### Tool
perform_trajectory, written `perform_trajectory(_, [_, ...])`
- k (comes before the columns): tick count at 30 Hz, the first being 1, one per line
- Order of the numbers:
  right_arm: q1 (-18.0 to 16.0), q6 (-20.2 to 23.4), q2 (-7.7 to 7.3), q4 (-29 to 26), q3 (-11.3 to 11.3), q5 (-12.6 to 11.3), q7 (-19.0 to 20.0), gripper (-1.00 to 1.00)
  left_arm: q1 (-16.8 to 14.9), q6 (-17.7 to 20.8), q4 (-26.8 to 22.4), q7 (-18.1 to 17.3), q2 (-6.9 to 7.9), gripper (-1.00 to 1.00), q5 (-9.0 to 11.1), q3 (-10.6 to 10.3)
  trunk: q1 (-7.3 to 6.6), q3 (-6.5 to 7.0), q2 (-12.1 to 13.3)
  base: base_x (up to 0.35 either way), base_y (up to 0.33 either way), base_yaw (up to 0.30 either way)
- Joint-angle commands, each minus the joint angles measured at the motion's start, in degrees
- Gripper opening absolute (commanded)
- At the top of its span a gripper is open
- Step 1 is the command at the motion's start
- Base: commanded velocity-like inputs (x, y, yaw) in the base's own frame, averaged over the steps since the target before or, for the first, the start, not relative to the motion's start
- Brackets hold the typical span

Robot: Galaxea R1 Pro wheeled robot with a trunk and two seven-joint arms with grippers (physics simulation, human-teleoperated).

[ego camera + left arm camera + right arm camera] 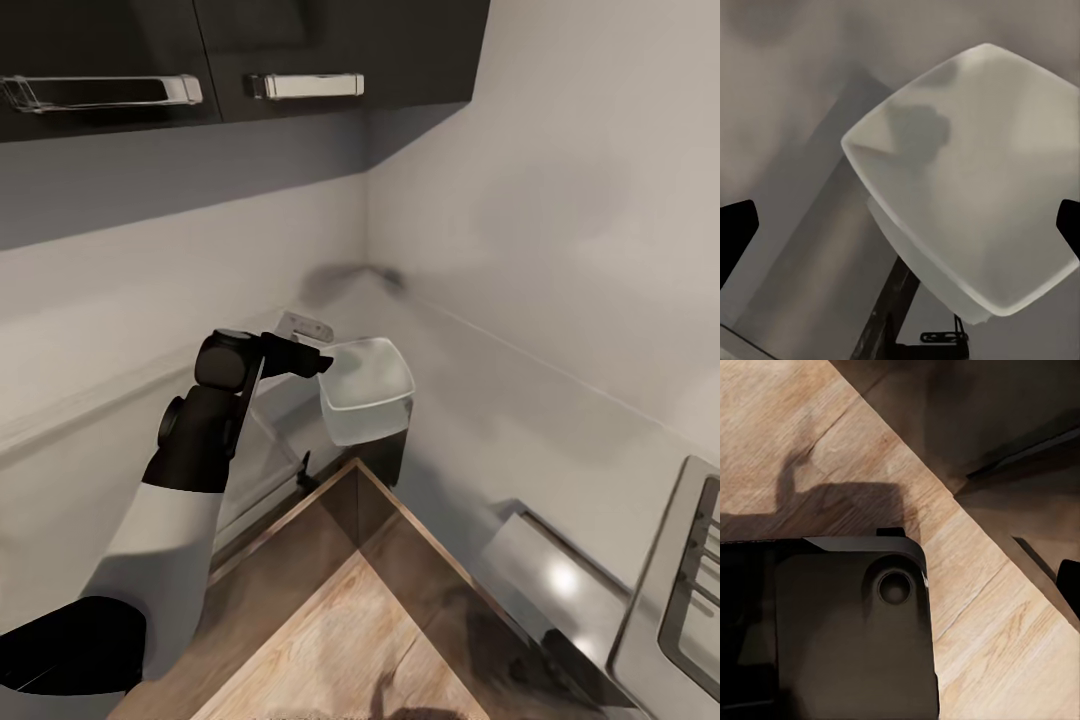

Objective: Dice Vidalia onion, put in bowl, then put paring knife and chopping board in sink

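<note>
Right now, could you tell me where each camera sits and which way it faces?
Head view: high, looking down into a counter corner at the bowl; left arm and left gripper show.
Left wrist view: faces the bowl, fingertips at its edges.
Right wrist view: faces a wooden surface; dark robot part shows.
Head and left wrist share the bowl.

one bowl (366,400), white and squarish, also seen close in the left wrist view (967,195). one robot arm in the head view, ending in one left gripper (322,364). two dark upper cabinet doors (300,50), with two bar handles (305,85) on them, one per door. one grey countertop (480,420) running into one corner. one wooden surface (350,620) with visible grain at the bottom of the head view, again under the right wrist camera (1005,615). one metal rack (690,590) at the right edge, partly cut off.
</note>
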Motion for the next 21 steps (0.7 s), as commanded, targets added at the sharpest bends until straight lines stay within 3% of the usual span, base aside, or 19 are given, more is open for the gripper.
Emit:
perform_trajectory(1, [-0.03, -0.07, -0.01, 0.03, 0.27, 0.13, -0.48, 1.0, -0.05, 0.17, -0.04, -0.53, -0.02, 1.0, -0.6, 0.01, 0.03, -0.18, -0.1, 0.01, 0.0, 0.0])
perform_trajectory(10, [-0.03, -0.07, -0.01, 0.03, 0.27, 0.13, -0.48, 1.0, -0.05, 0.17, -0.09, -0.53, -0.02, 1.0, -0.6, 0.01, 0.03, -0.96, -0.1, 0.014, 0.0, 0.0])
perform_trajectory(21, [-0.03, -0.07, -0.01, 0.03, 0.27, 0.13, -0.48, 1.0, -0.05, 0.17, -0.45, -0.53, -0.02, 1.0, -0.6, 0.03, 0.03, -1.75, -0.1, 0.173, 0.0, 0.0])
